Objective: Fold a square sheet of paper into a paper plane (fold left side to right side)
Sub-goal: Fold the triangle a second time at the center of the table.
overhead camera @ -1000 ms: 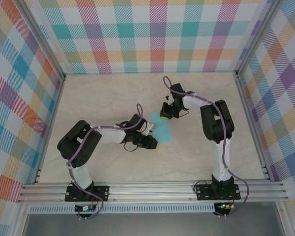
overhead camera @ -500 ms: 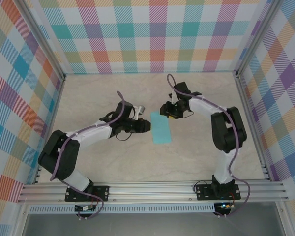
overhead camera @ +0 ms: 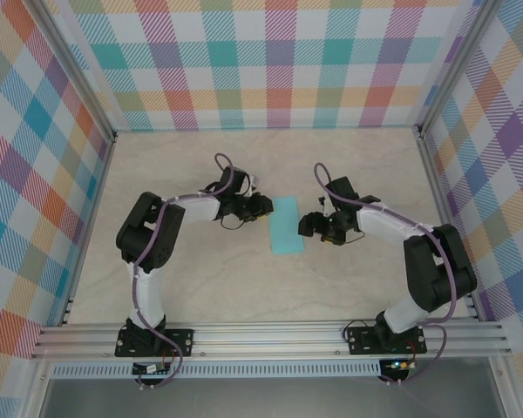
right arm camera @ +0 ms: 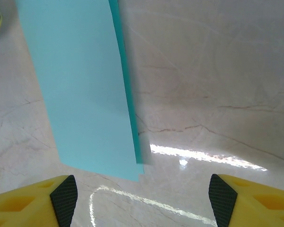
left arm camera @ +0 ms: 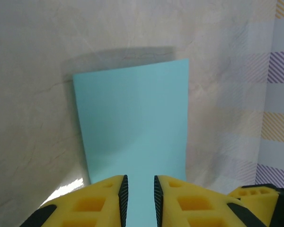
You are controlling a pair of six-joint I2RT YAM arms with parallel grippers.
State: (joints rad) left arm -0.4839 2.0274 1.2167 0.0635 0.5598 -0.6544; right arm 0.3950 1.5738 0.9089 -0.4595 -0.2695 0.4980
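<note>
Pressing the crease comes next, we judge: the square sheet of paper (overhead camera: 287, 225) lies folded on the surface (overhead camera: 200, 287) between both grippers. Left gripper (left arm camera: 139, 191) nearly closed, empty, at its left edge; right gripper (right arm camera: 142, 201) wide open, empty; we should sweep flat along the fold

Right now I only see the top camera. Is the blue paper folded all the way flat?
Observer: Not quite. In the right wrist view the square sheet of paper shows a thin darker lower layer peeking out along its right edge.
Operator: Is the left gripper pinching it?
Observer: The left gripper has its fingers nearly together, with the paper's surface showing in the narrow gap.
Operator: And the other one?
Observer: The right gripper is wide open above the table, beside the paper's corner.
</note>
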